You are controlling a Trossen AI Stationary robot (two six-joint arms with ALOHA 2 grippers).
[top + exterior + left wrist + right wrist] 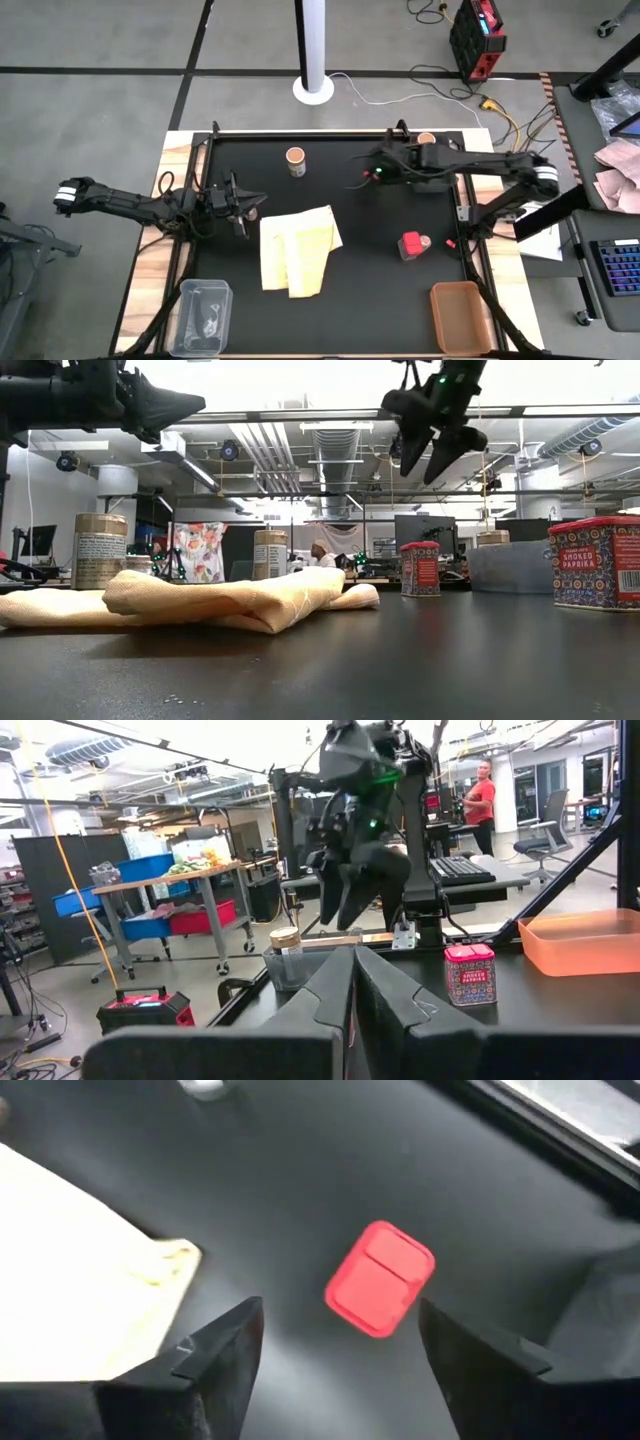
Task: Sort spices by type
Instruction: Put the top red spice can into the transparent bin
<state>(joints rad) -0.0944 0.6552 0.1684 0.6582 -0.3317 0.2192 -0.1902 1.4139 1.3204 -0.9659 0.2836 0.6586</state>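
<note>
A red spice tin (411,245) stands on the black table right of centre; in the right wrist view the tin (380,1278) shows from above. A tan-topped spice jar (295,160) stands at the far middle, and another jar (427,140) at the far right. My right gripper (375,172) hangs open high over the table's far half (440,445), holding nothing; its fingers (225,1345) frame the tin from well above. My left gripper (245,210) waits shut at the left, beside the yellow cloth (298,250).
A clear plastic box (200,315) sits at the near left corner and an orange tray (460,315) at the near right. The folded yellow cloth fills the table's middle. In the low view, another red tin (597,565) stands close at the right.
</note>
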